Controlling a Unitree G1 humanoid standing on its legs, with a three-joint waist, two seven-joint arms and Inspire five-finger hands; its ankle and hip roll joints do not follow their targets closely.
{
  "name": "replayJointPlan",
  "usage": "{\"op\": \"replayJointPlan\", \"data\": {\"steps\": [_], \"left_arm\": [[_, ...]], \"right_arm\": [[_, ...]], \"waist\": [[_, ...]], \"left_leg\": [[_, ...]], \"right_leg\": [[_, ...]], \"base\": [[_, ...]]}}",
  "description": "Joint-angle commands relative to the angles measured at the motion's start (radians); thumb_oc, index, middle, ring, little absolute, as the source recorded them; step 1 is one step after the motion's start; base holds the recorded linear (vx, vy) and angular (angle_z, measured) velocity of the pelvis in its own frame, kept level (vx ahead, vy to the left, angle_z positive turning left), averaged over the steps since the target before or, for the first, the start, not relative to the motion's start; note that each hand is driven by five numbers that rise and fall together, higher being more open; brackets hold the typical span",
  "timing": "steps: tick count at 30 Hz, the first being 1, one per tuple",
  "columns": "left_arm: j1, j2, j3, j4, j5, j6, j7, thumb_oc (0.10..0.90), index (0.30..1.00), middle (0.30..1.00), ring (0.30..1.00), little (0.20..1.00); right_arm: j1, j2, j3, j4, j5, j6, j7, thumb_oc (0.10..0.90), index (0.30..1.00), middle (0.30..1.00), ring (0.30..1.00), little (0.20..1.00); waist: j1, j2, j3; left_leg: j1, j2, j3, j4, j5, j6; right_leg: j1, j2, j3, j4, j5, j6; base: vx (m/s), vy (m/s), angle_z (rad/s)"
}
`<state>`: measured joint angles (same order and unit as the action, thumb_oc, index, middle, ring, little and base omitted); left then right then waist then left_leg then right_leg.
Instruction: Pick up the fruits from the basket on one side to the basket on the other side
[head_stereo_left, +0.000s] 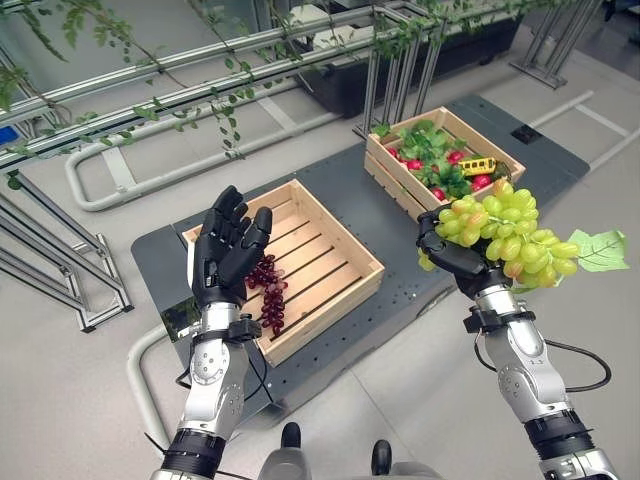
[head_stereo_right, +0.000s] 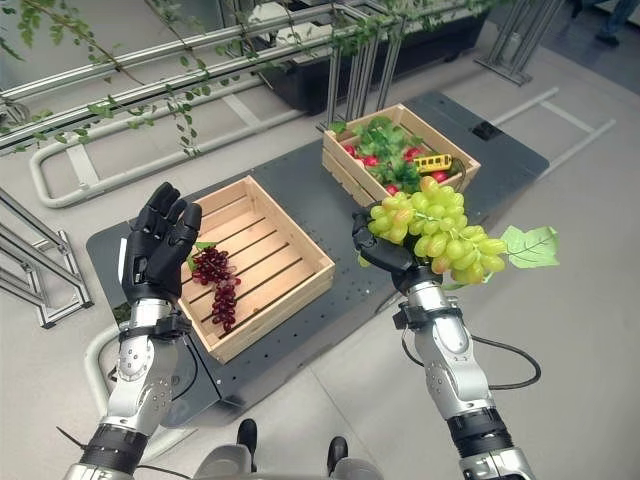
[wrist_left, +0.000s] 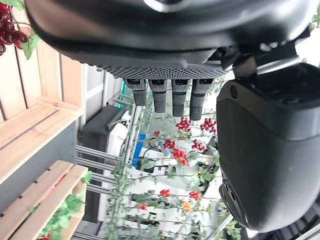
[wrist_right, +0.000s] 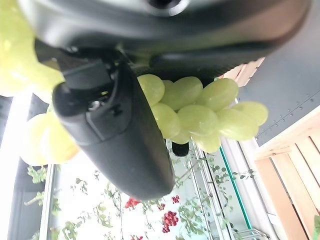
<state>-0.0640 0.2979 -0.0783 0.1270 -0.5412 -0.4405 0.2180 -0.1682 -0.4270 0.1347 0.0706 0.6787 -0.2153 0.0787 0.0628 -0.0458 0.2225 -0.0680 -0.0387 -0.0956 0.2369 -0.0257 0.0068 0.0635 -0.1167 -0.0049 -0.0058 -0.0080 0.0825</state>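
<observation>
Right hand's got the green grapes up in the air

The green grape bunch lies roughly level, its leafed end pointing away from the right hand, whose fingers are wrapped around its near end, just off the grey platform's right edge. Plump, yellow-green. Left hand hovers fingers-straight above the near crate, beside the dark red grapes.

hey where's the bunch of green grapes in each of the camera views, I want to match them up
Left eye view: green grapes at right of centre, gripped in the right hand.
Right eye view: right of centre, in the same hand, below the far crate.
Right wrist view: close up, beside the thumb.
Left wrist view: I can't make them out.
Shared landmark: the near wooden crate holding red grapes.
</observation>
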Motion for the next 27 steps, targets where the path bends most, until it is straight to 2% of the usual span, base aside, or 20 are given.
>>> {"op": "replayJointPlan", "data": {"steps": [1, 2, 4, 8, 11, 15, 17, 18, 19, 20, 22, 23, 24, 25, 26, 27], "left_arm": [[-0.075, 0.087, 0.024, -0.106, 0.109, -0.118, 0.004, 0.800, 0.900, 0.900, 0.900, 0.900], [-0.110, 0.102, -0.002, -0.075, 0.090, -0.099, -0.005, 0.800, 0.900, 0.900, 0.900, 0.900], [-0.162, 0.110, -0.030, -0.051, 0.099, -0.080, -0.003, 0.800, 0.900, 0.900, 0.900, 0.900], [-0.159, 0.114, -0.039, -0.063, 0.149, -0.091, 0.010, 0.800, 0.900, 0.900, 0.900, 0.900], [-0.177, 0.129, -0.047, -0.065, 0.158, -0.066, 0.016, 0.800, 0.900, 0.900, 0.900, 0.900], [-0.161, 0.138, -0.037, -0.072, 0.160, -0.065, 0.006, 0.800, 0.900, 0.900, 0.900, 0.900], [-0.136, 0.153, -0.028, -0.082, 0.174, -0.068, 0.014, 0.800, 0.900, 0.900, 0.900, 0.900], [-0.122, 0.165, -0.009, -0.091, 0.181, -0.064, 0.003, 0.800, 0.900, 0.900, 0.900, 0.900], [-0.122, 0.165, -0.009, -0.092, 0.181, -0.063, 0.003, 0.800, 0.900, 0.900, 0.900, 0.900], [-0.112, 0.175, 0.000, -0.092, 0.171, -0.029, -0.035, 0.800, 0.900, 0.900, 0.900, 0.900], [-0.102, 0.171, 0.003, -0.071, 0.176, 0.012, -0.035, 0.800, 0.900, 0.900, 0.900, 0.900], [-0.090, 0.168, 0.001, -0.031, 0.158, 0.025, -0.011, 0.800, 0.900, 0.900, 0.900, 0.900], [-0.089, 0.168, 0.000, -0.026, 0.155, 0.021, -0.008, 0.800, 0.900, 0.900, 0.900, 0.900], [-0.082, 0.164, 0.001, -0.009, 0.142, 0.018, 0.003, 0.800, 0.900, 0.900, 0.900, 0.900], [-0.077, 0.159, 0.003, -0.001, 0.145, 0.018, 0.012, 0.800, 0.900, 0.900, 0.900, 0.900], [-0.073, 0.154, 0.004, 0.006, 0.136, 0.021, 0.013, 0.800, 0.900, 0.900, 0.900, 0.900]], "right_arm": [[-0.093, 0.000, -0.017, -0.098, -0.001, -0.156, 0.031, 0.400, 0.300, 0.300, 0.300, 0.300], [-0.097, 0.012, -0.011, -0.089, 0.008, -0.159, -0.009, 0.400, 0.300, 0.300, 0.300, 0.300], [-0.116, 0.013, 0.002, -0.079, 0.024, -0.168, -0.037, 0.400, 0.300, 0.300, 0.300, 0.300], [-0.105, 0.034, -0.004, -0.088, 0.022, -0.163, -0.031, 0.400, 0.300, 0.300, 0.300, 0.300], [-0.066, 0.043, -0.006, -0.116, 0.014, -0.155, -0.017, 0.400, 0.300, 0.300, 0.300, 0.300], [-0.032, 0.040, -0.025, -0.132, 0.038, -0.151, 0.011, 0.400, 0.300, 0.300, 0.300, 0.300], [-0.033, 0.048, -0.023, -0.133, 0.059, -0.142, 0.041, 0.400, 0.300, 0.300, 0.300, 0.300], [-0.043, 0.049, -0.016, -0.123, 0.072, -0.146, 0.056, 0.400, 0.300, 0.300, 0.300, 0.300], [-0.044, 0.049, -0.016, -0.123, 0.072, -0.146, 0.057, 0.400, 0.300, 0.300, 0.300, 0.300], [-0.038, 0.052, -0.011, -0.120, 0.070, -0.153, 0.050, 0.400, 0.300, 0.300, 0.300, 0.300], [-0.027, 0.062, -0.004, -0.108, 0.074, -0.154, 0.071, 0.400, 0.300, 0.300, 0.300, 0.300], [-0.023, 0.078, 0.015, -0.091, 0.083, -0.145, 0.096, 0.400, 0.300, 0.300, 0.300, 0.300], [-0.023, 0.079, 0.018, -0.088, 0.085, -0.145, 0.099, 0.400, 0.300, 0.300, 0.300, 0.300], [-0.025, 0.090, 0.035, -0.067, 0.084, -0.150, 0.106, 0.400, 0.300, 0.300, 0.300, 0.300], [-0.031, 0.106, 0.052, -0.038, 0.077, -0.159, 0.114, 0.400, 0.300, 0.300, 0.300, 0.300], [-0.038, 0.118, 0.065, -0.015, 0.067, -0.168, 0.113, 0.400, 0.300, 0.300, 0.300, 0.300]], "waist": [[-0.041, 0.016, -0.089], [-0.043, 0.025, -0.091], [-0.050, 0.021, -0.084], [-0.067, 0.034, -0.087], [-0.086, 0.032, -0.098], [-0.095, 0.034, -0.088], [-0.077, 0.040, -0.071], [-0.064, 0.048, -0.058], [-0.063, 0.047, -0.059], [-0.059, 0.059, -0.054], [-0.052, 0.059, -0.057], [-0.032, 0.054, -0.065], [-0.029, 0.053, -0.065], [-0.015, 0.047, -0.071], [-0.002, 0.036, -0.076], [0.007, 0.030, -0.080]], "left_leg": [[0.108, -0.028, 0.016, -0.079, -0.147, 0.041], [0.139, -0.041, -0.029, -0.172, -0.111, 0.039], [0.145, -0.050, -0.044, -0.178, -0.108, 0.042], [0.165, -0.051, -0.012, -0.210, -0.113, 0.058], [0.176, -0.065, 0.014, -0.246, -0.102, 0.071], [0.202, -0.065, 0.046, -0.280, -0.104, 0.076], [0.219, -0.053, 0.118, -0.306, -0.089, 0.072], [0.224, -0.041, 0.159, -0.309, -0.083, 0.073], [0.222, -0.042, 0.161, -0.309, -0.081, 0.073], [0.208, -0.030, 0.189, -0.299, -0.074, 0.080], [0.200, -0.026, 0.215, -0.281, -0.080, 0.082], [0.193, -0.016, 0.254, -0.260, -0.099, 0.075], [0.193, -0.014, 0.261, -0.256, -0.100, 0.073], [0.181, -0.002, 0.294, -0.242, -0.101, 0.063], [0.173, 0.008, 0.332, -0.232, -0.102, 0.050], [0.172, 0.016, 0.361, -0.232, -0.100, 0.039]], "right_leg": [[-0.031, 0.100, -0.022, 0.131, -0.097, -0.063], [-0.046, 0.103, -0.039, 0.146, -0.085, -0.050], [-0.070, 0.095, -0.037, 0.136, -0.067, -0.037], [-0.081, 0.092, 0.007, 0.071, -0.013, -0.018], [-0.107, 0.080, 0.032, 0.019, 0.053, 0.011], [-0.130, 0.076, 0.016, -0.006, 0.094, 0.031], [-0.160, 0.054, -0.114, 0.094, 0.109, 0.039], [-0.157, 0.035, -0.175, 0.192, 0.075, 0.029], [-0.160, 0.034, -0.174, 0.193, 0.075, 0.029], [-0.151, 0.022, -0.190, 0.366, 0.019, 0.008], [-0.125, -0.006, -0.223, 0.427, -0.012, -0.003], [-0.054, -0.053, -0.271, 0.408, -0.051, -0.003], [-0.041, -0.057, -0.278, 0.397, -0.055, -0.003], [0.019, -0.063, -0.312, 0.321, -0.084, -0.007], [0.079, -0.048, -0.346, 0.196, -0.107, -0.005], [0.115, -0.036, -0.365, 0.094, -0.098, 0.002]], "base": [[-0.19, 0.142, -0.47], [-0.23, 0.098, -0.30], [-0.24, 0.107, -0.08], [-0.17, 0.152, -0.11], [-0.17, 0.160, -0.34], [-0.12, 0.079, -0.52], [-0.21, 0.034, -0.99], [-0.15, 0.019, -1.28], [-0.21, 0.004, -1.34], [-0.15, -0.017, -0.94], [-0.09, -0.039, -0.59], [-0.01, -0.059, -0.43], [-0.04, -0.141, -0.58], [-0.07, -0.190, -0.65], [-0.08, -0.259, -0.92], [-0.09, -0.306, -1.20]]}}
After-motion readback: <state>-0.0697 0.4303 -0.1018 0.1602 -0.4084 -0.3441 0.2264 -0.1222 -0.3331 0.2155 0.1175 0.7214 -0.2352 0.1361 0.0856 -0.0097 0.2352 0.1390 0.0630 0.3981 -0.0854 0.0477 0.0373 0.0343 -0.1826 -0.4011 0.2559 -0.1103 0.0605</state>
